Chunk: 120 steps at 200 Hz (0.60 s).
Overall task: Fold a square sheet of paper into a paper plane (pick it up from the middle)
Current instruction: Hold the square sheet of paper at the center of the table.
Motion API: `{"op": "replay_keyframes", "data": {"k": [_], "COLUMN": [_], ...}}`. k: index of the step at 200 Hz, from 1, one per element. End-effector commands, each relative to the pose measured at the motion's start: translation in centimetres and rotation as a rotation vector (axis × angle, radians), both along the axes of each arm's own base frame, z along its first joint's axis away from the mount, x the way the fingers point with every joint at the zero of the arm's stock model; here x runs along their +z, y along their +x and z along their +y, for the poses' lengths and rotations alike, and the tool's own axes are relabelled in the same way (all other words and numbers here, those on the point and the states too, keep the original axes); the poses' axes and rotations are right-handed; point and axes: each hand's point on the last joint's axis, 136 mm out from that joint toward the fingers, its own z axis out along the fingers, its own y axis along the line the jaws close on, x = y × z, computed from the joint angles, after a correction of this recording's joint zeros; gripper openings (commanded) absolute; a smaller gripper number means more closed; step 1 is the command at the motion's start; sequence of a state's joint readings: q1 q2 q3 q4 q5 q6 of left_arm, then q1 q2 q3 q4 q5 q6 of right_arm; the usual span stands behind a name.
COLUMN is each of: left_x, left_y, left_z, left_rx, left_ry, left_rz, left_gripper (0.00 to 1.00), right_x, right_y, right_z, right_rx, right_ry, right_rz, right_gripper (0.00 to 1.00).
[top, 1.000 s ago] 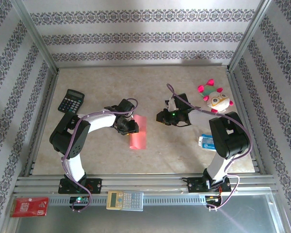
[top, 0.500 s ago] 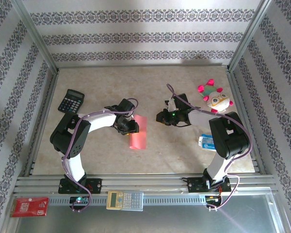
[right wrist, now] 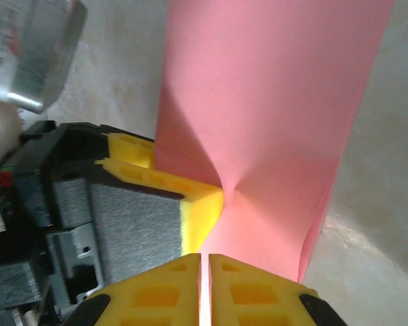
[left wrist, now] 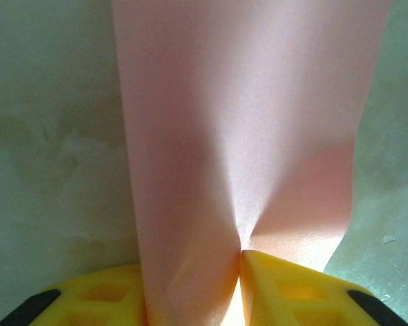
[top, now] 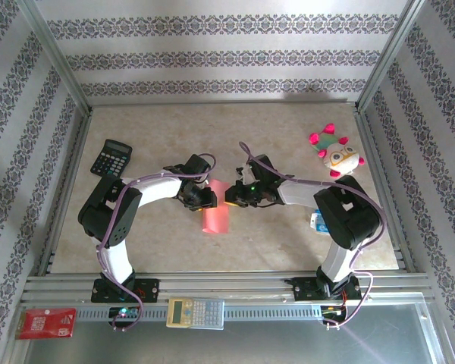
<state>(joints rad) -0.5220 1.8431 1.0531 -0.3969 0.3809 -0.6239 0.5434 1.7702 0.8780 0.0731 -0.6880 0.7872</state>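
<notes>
High rear overhead view, both wrist cameras close on shared sheet

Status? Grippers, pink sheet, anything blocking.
Left gripper part open on the pink sheet, paper puckered at the pinch. Right gripper jaws together at the sheet beside it, grip unclear. Plush toy, black calculator off to the sides, not blocking.

- Square sheet of paper: its upper part shows between the two gripper heads in the top view, and it runs off the top edge in both wrist views.
- Left gripper: the bottom edge cuts it off, and the sheet's near edge is hidden inside its clamp.
- Right gripper: the bottom edge cuts it off. Whether paper lies in its thin slit cannot be told.
- Red card: the print is too small to read.
- Blue-and-white packet: partly hidden behind the right arm.
</notes>
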Motion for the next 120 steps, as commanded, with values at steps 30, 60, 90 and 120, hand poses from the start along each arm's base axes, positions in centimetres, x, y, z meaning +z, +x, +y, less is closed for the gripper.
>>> {"op": "replay_keyframes", "data": {"k": [30, 60, 90, 120], "left_x": [-5.8, -5.8, -5.8, -5.8], "left_y": [1.1, 1.2, 1.1, 1.1], "left_z": [2.7, 2.6, 2.7, 2.6], "left_rx": [0.035, 0.036, 0.037, 0.037], "left_ry": [0.143, 0.139, 0.142, 0.134], "left_rz": [-0.045, -0.048, -0.048, -0.049], "left_gripper": [0.36, 0.36, 0.36, 0.36], "right_x": [-1.6, -2.1, -3.4, -4.5], "right_y": [0.3, 0.4, 0.3, 0.2], "right_z": [1.7, 2.1, 1.8, 1.3], "right_rx": [0.007, 0.016, 0.014, 0.013], "right_ry": [-0.017, -0.025, -0.062, -0.095], "right_rz": [0.025, 0.028, 0.041, 0.05], "right_gripper": [0.12, 0.11, 0.11, 0.11]}}
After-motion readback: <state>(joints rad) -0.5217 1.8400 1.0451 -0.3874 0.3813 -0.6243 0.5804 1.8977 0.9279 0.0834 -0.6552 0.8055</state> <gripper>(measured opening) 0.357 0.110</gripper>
